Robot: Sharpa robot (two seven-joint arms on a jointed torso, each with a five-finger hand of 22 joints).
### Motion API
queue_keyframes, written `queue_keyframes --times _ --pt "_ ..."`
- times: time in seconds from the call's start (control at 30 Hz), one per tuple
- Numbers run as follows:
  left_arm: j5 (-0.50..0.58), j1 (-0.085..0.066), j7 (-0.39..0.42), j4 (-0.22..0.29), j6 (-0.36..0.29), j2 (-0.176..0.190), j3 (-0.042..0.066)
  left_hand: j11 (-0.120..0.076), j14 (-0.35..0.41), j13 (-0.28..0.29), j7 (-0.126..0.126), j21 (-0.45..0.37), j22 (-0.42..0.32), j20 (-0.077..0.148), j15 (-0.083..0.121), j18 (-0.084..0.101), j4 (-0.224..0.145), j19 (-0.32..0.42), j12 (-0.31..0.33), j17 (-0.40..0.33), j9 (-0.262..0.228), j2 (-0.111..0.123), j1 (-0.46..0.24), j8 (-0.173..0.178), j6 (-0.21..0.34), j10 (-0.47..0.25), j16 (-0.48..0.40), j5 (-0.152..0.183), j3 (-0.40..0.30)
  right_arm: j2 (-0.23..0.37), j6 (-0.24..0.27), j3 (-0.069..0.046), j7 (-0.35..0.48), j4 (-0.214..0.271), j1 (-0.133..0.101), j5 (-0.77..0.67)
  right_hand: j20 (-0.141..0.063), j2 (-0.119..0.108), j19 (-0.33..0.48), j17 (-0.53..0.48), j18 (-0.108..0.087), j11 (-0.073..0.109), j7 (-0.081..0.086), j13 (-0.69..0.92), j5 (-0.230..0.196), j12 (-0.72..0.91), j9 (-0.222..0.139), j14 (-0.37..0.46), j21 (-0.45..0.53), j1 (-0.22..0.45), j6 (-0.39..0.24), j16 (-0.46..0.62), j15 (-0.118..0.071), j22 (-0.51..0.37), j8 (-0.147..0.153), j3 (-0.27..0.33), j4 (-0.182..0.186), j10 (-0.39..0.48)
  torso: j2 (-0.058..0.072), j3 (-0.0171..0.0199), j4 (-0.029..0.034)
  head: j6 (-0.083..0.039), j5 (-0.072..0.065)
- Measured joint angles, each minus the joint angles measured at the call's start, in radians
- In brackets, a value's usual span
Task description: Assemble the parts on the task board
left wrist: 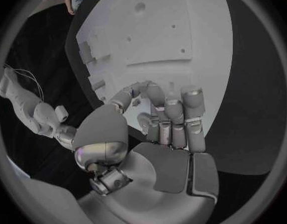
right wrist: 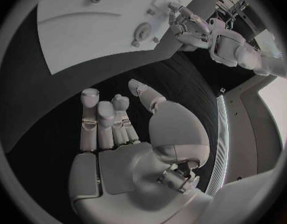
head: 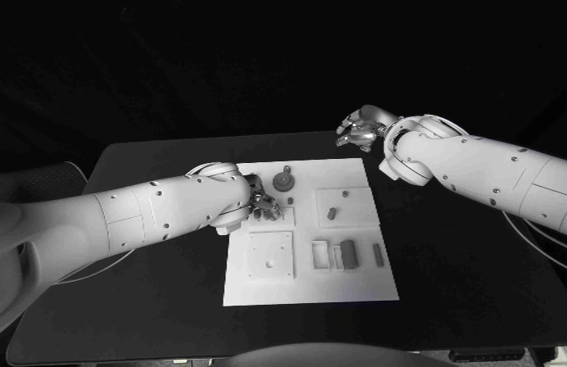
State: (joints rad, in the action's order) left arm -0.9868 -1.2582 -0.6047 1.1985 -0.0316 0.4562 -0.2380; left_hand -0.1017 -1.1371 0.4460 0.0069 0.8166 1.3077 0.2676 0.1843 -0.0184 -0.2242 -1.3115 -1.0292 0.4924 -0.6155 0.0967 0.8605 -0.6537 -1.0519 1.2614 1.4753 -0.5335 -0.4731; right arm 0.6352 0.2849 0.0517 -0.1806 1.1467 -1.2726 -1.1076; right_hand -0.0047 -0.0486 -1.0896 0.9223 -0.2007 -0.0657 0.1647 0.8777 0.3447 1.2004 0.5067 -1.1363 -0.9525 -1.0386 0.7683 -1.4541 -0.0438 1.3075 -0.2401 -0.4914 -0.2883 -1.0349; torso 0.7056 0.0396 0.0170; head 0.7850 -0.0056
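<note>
The left hand [head: 262, 206] hovers over the board [head: 355, 289] at its nine o'clock edge, fingers curled; whether it pinches a part I cannot tell. The right hand [head: 361, 129] waits empty, fingers apart, past one o'clock. A misjudged descent could knock the round part [head: 283, 182] nearby.

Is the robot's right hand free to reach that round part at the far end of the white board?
Probably yes: the right hand hovers empty beyond the task board, nothing between it and the round part.

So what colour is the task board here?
White: the task board shows best against the black table in the head view.
</note>
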Motion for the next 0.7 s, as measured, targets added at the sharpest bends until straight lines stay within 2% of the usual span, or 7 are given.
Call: queue_keyframes --times 0.7 --pt "-0.004 -0.001 -0.002 -0.008 0.021 -0.003 0.001 0.0 0.0 0.001 -0.002 0.0 0.0 -0.002 0.0 0.0 0.0 0.002 0.0 0.002 0.004 0.0 0.0 -0.004 0.002 0.0 -0.001 -0.006 0.0 0.0 0.0 0.0 0.0 0.0 0.0 0.0 0.0 0.0 0.0 0.0 0.0 0.0 0.003 0.0 0.0 0.0 -0.001 0.0 0.0 0.0 -0.003 0.0 0.0 0.0 0.0 0.0 0.0 0.0 0.0 -0.0002 0.0004 -0.001 0.001"
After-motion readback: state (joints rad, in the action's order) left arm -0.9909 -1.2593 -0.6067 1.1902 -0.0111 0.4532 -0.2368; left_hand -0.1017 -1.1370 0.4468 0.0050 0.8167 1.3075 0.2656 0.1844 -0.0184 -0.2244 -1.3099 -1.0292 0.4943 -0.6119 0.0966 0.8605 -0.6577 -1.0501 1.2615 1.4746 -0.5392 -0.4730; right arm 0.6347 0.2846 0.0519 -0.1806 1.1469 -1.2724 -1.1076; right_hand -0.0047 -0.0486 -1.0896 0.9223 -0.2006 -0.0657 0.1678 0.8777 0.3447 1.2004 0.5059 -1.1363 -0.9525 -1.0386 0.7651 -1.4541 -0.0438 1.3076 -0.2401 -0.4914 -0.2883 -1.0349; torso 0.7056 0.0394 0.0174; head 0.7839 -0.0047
